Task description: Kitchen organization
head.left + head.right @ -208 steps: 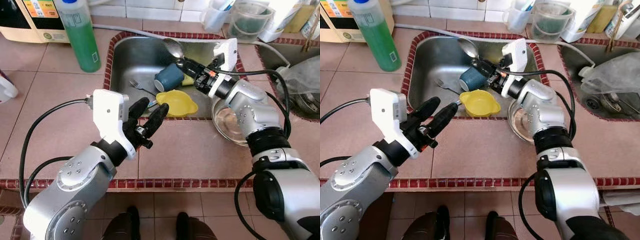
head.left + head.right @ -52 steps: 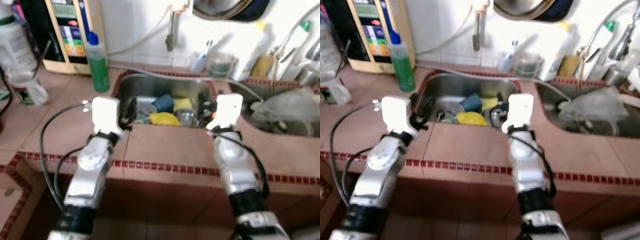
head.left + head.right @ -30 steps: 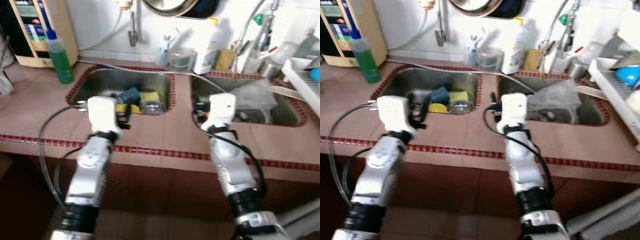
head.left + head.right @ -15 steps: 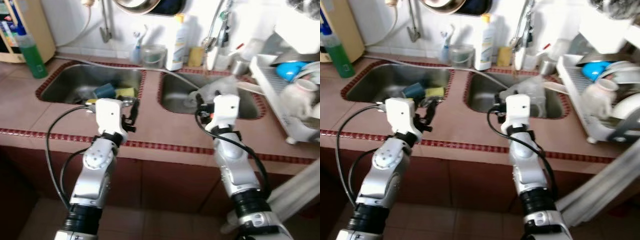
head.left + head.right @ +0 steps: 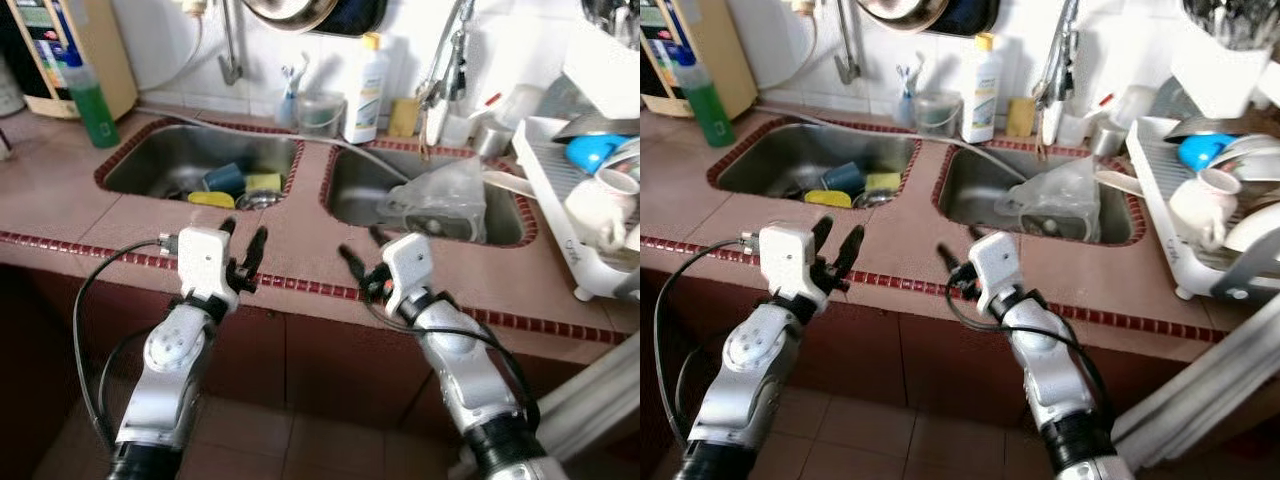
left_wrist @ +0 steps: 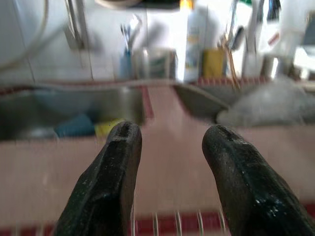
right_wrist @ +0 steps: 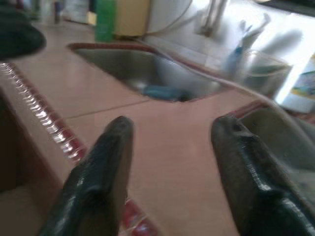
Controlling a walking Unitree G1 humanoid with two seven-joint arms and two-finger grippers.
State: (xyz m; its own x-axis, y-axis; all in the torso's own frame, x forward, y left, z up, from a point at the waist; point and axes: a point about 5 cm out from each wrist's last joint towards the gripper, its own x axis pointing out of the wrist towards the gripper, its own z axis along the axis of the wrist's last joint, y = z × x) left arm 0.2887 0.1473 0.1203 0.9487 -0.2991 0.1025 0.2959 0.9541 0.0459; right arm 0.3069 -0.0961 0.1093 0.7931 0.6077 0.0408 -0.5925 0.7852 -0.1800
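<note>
The left sink (image 5: pixel 165 155) holds a blue cup (image 5: pixel 222 178), a yellow sponge (image 5: pixel 264 182), a yellow bowl (image 5: pixel 210 199) and a metal bowl (image 5: pixel 262 200). My left gripper (image 5: pixel 241 238) hovers open and empty over the counter's front edge, just in front of that sink. My right gripper (image 5: pixel 361 248) is open and empty too, above the red-tiled edge before the right sink (image 5: pixel 355 195). In the left wrist view the fingers (image 6: pixel 118 167) frame the counter, with the blue cup (image 6: pixel 74 125) beyond. The right wrist view looks past its fingers (image 7: pixel 241 157) toward the blue cup (image 7: pixel 160 92).
A crumpled plastic bag (image 5: pixel 440 200) lies in the right sink. A white dish rack (image 5: pixel 575 215) with crockery stands at the far right. A green soap bottle (image 5: pixel 92 92), a white bottle (image 5: pixel 364 75) and a clear tub (image 5: pixel 320 112) line the back wall.
The camera has pulled back from the counter and swung right. Both arms have drawn out of the left sink to the counter's front edge.
</note>
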